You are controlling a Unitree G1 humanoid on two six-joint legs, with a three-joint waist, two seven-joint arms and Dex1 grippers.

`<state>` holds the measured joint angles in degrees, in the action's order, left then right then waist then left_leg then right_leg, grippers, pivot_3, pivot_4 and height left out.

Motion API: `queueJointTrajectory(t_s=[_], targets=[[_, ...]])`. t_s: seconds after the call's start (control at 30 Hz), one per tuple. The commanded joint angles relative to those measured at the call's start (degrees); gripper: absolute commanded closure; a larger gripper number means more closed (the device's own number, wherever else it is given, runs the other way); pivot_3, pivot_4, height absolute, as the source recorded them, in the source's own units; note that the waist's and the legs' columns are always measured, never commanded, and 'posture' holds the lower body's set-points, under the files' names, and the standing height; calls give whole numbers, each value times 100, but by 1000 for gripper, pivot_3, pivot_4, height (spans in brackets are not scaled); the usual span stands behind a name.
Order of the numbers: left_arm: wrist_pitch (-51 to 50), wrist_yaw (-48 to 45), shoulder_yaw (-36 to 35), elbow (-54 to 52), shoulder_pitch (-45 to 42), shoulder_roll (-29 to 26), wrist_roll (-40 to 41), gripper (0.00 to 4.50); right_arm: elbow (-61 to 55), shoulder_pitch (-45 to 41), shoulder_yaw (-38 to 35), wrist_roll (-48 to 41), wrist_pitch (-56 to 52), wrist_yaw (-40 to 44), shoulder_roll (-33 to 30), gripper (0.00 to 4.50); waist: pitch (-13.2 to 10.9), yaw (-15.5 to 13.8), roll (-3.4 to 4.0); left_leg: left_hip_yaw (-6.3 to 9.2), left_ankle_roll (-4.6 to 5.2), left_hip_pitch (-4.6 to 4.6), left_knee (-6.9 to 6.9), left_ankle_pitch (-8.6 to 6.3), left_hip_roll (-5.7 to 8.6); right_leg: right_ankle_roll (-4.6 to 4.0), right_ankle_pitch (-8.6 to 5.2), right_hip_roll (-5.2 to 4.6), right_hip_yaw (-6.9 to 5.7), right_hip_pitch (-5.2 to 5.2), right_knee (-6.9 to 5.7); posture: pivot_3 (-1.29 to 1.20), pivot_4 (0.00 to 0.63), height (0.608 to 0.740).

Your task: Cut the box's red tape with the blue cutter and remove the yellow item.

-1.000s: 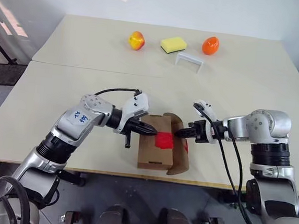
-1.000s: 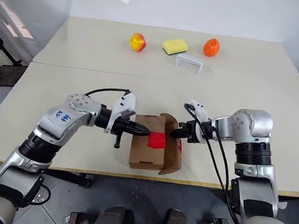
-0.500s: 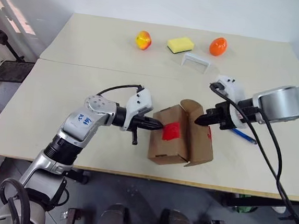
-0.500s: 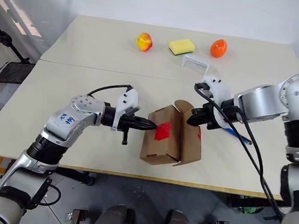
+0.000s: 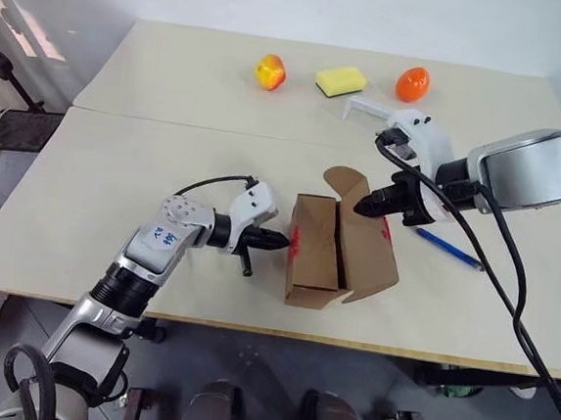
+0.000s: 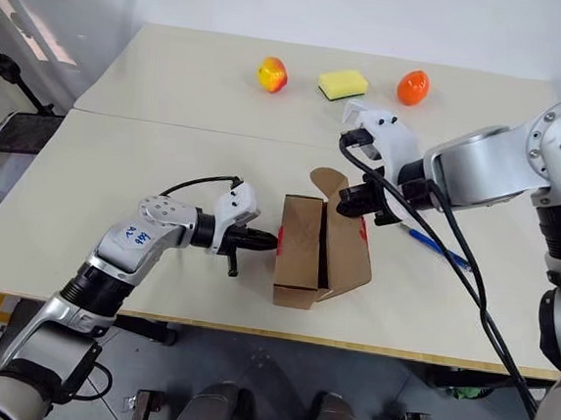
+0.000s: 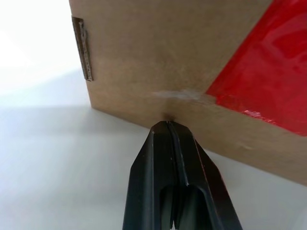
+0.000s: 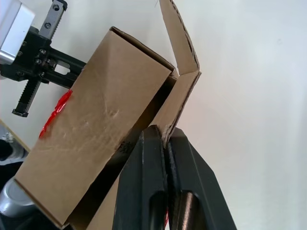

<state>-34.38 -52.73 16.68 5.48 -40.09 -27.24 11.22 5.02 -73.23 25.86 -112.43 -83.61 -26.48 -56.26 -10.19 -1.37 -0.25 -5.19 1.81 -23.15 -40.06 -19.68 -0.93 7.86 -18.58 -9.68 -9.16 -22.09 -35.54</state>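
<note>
Both end effectors closed: right end effector (image 6: 352, 206) pinches the brown cardboard box (image 6: 301, 256) flap, left end effector (image 6: 266, 238) braces its taped side. Light, bendy carton; grip flap edges.

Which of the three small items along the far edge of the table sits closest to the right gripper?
The plain orange egg-shaped item, last in the row on the robot's right, lies closest to the right gripper. The yellow sponge is mid-row and the red-yellow apple farthest.
</note>
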Motion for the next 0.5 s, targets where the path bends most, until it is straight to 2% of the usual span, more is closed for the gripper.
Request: queueJointTrajectory(t_s=[0.03,0.2,0.27,0.5], targets=[[-263,-332,-529,-326,21,-113,569,4500,-322,118,187,-57,114,-294,-85,4472,0,7,0,-1,0,-2,0,0,1,0,0,0,1,-4,0,0,150,740],[-1268,-848,-1424,-687,-247,-467,1735,4500,-494,196,242,-57,266,-596,-66,4472,-1,58,-1,-4,-3,-10,3,1,-7,0,0,2,6,-25,-9,0,150,740],[-1328,-658,-1577,-701,-582,-340,1865,4500,-578,192,272,-57,328,-802,-107,4472,-7,53,-3,-5,-3,-16,1,2,-6,0,0,2,6,-30,-9,0,150,740],[-828,-504,-929,-538,-1233,37,1369,4500,-643,153,283,-57,422,-1118,-85,4472,-9,4,-8,-6,4,-30,-1,1,11,5,4,-4,6,-39,-9,0,150,740]])
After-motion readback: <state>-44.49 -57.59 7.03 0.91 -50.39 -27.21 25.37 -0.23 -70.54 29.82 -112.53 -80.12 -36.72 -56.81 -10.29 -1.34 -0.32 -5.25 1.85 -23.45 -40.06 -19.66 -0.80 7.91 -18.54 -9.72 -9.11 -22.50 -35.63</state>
